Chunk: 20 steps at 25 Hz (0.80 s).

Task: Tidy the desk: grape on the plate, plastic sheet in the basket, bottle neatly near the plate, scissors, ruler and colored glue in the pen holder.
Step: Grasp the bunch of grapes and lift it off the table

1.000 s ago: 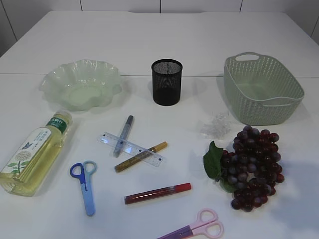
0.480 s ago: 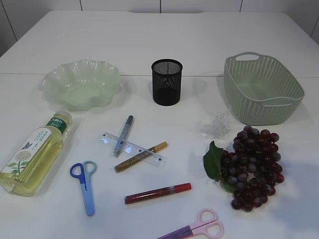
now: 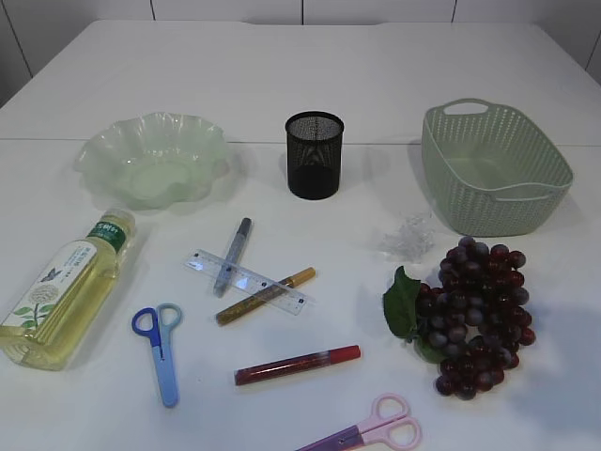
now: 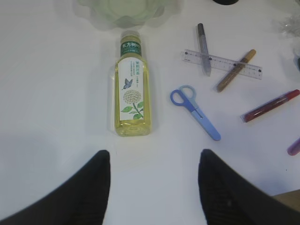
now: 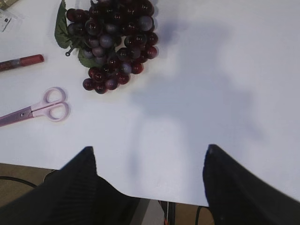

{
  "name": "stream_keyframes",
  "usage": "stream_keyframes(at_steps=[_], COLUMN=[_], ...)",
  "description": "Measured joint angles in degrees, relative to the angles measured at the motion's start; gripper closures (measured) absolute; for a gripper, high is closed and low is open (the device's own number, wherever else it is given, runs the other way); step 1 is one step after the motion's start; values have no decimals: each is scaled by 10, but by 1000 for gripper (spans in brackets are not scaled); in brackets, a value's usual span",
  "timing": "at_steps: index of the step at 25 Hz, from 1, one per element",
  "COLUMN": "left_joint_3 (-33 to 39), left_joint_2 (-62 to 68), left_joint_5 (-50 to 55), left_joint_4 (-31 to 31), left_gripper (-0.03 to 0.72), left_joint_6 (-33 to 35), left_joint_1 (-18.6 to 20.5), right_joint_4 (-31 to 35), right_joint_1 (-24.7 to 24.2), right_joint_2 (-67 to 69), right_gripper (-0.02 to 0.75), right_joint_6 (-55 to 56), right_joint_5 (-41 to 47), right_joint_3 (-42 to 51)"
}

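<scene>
A: How much of the tidying is done?

B: None, I'd judge. The left gripper (image 4: 152, 187) hangs partly open and empty; the bottle (image 4: 133, 89) lies straight ahead of it, the plate (image 4: 126, 9) beyond that.

A: And the other?

B: The right gripper (image 5: 147, 183) is spread wide, holding nothing. The grape (image 5: 110, 42) lies ahead and to its left, pink scissors (image 5: 37, 110) further left. The pen holder (image 3: 315, 155) and basket (image 3: 540, 183) hold nothing I can see.
</scene>
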Motion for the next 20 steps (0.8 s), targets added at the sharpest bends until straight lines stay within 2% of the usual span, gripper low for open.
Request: stream_keyframes(at_steps=[12,20], left_joint_3=[0,0], left_joint_2=[0,-33], left_joint_5=[2,-3], left_joint_4=[-1,1], left_gripper=[254,254], left_joint_6=[0,0], left_joint_1=[0,0], right_joint_4=[0,-1], right_joint_1=[0,0], right_joint_2=[-3,-110], right_gripper=[190,190], right_joint_6=[0,-7], right_joint_5=[0,-8], right_joint_3=[0,0])
